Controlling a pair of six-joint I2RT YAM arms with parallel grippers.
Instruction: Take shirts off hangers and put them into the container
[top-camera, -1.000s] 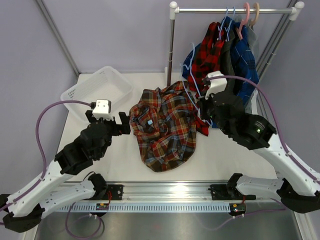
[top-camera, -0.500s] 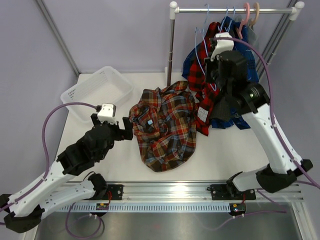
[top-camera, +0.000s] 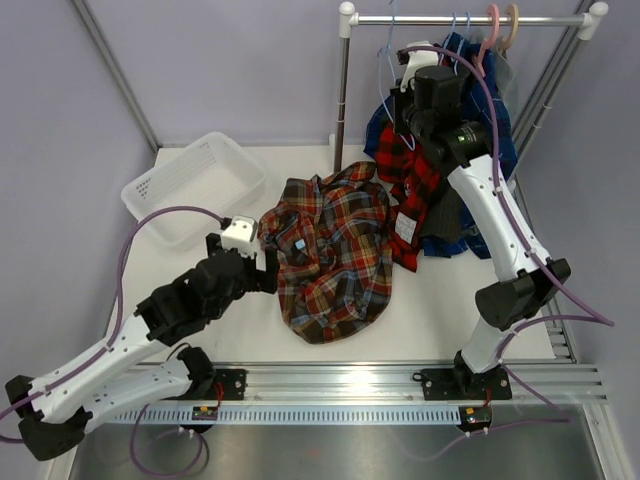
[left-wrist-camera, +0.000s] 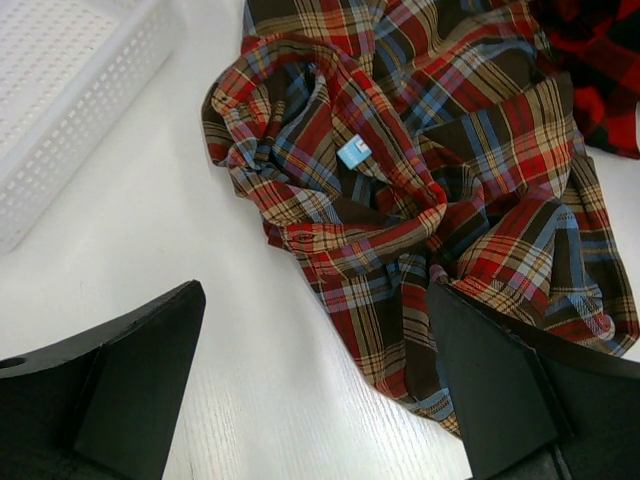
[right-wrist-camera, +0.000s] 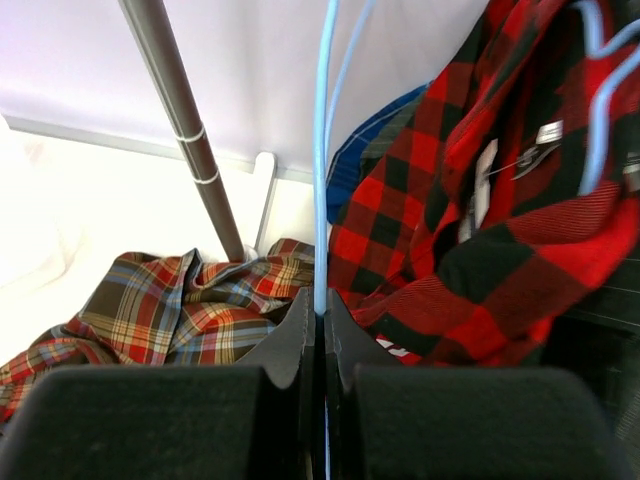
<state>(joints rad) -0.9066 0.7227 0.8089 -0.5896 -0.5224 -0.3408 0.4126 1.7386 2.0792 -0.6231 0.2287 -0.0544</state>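
Left pincer (left-wrist-camera: 315, 300) agape, right pincer (right-wrist-camera: 318, 312) clamped.

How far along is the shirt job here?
Done: the brown plaid shirt lies off its hanger on the table. In hand: the right gripper is shut on a light-blue hanger up by the rail; the open left gripper hovers at that shirt's collar. Left: no shirt is in the container, and the red-and-black shirt and others hang on the rail.

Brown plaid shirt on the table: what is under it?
The brown plaid shirt lies crumpled on the white table, which shows along its edges. Anything beneath its folds is covered and cannot be told.
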